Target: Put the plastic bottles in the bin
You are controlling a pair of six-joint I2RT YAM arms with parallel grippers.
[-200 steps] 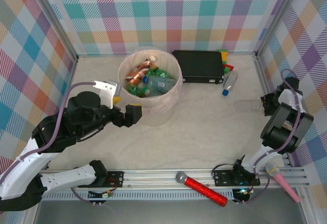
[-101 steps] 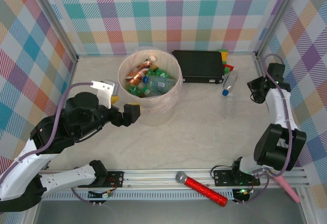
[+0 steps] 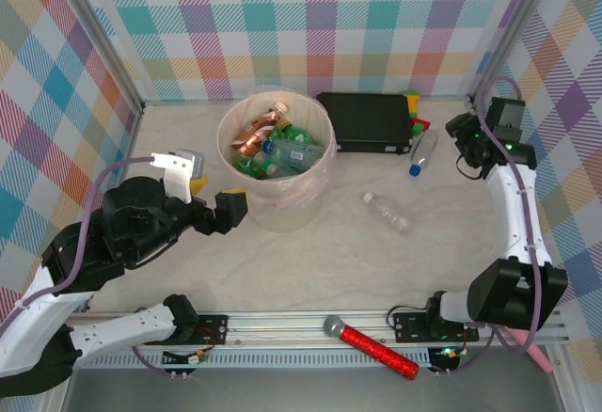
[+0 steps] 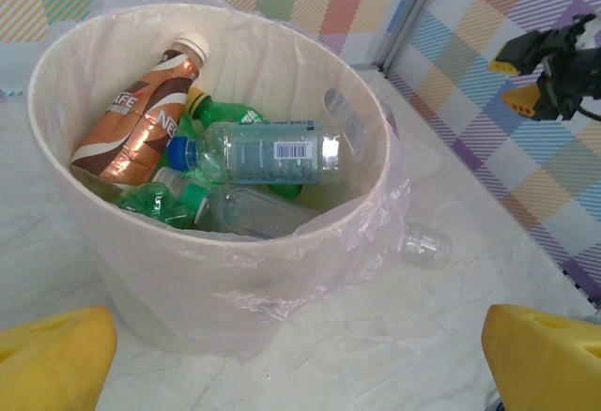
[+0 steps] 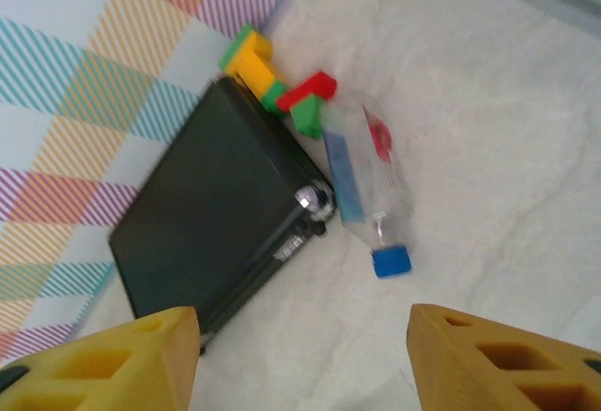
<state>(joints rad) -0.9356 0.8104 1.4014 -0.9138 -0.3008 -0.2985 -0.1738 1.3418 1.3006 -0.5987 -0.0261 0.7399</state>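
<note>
Our right arm has swung to the far right corner, and a clear bottle (image 3: 387, 213) now lies mid-surface. The right hand (image 3: 464, 141), fingers apart and empty, has the blue-capped bottle (image 3: 422, 151) near at 9 o'clock, its axis 1-to-7, beside the black box (image 3: 367, 120).

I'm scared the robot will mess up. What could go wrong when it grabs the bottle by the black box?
The blue-capped bottle lies close beside the black box and the toy blocks, so a finger of the open right gripper might bump those instead. The bottle is round and lying on its side, so a nudge could roll it away.
</note>
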